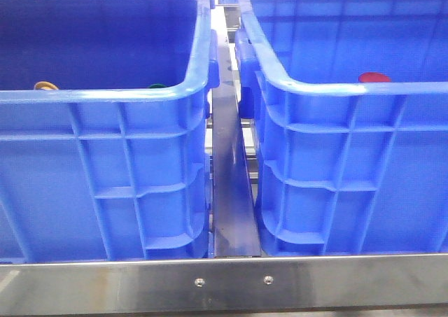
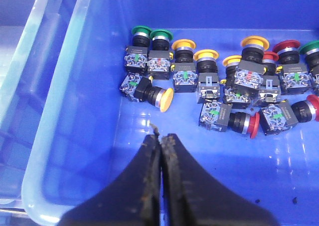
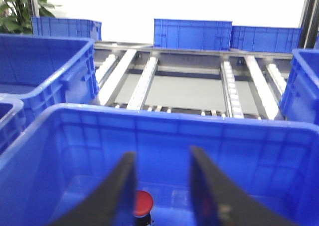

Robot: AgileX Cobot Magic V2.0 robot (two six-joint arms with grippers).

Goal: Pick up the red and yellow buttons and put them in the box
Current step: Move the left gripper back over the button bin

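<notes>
Two identical blue crates stand side by side. The left crate (image 1: 105,96) holds a heap of push buttons, seen in the left wrist view: yellow-capped ones (image 2: 167,97), red-capped ones (image 2: 252,124) and green ones (image 2: 142,30). My left gripper (image 2: 160,138) is shut and empty, over the bare floor of this crate (image 2: 65,111), short of the heap. The right crate (image 1: 350,87) holds one red button (image 1: 374,78). My right gripper (image 3: 162,158) is open and empty above that crate (image 3: 199,136), with the red button (image 3: 142,203) beside one finger. Neither gripper shows in the front view.
A narrow gap with a metal strip (image 1: 227,177) separates the crates. A steel rail (image 1: 224,282) runs along the front. Behind lie a roller conveyor (image 3: 144,81), more blue crates (image 3: 192,34) and a plant (image 3: 15,9). A yellow ring (image 1: 46,86) peeks over the left crate's rim.
</notes>
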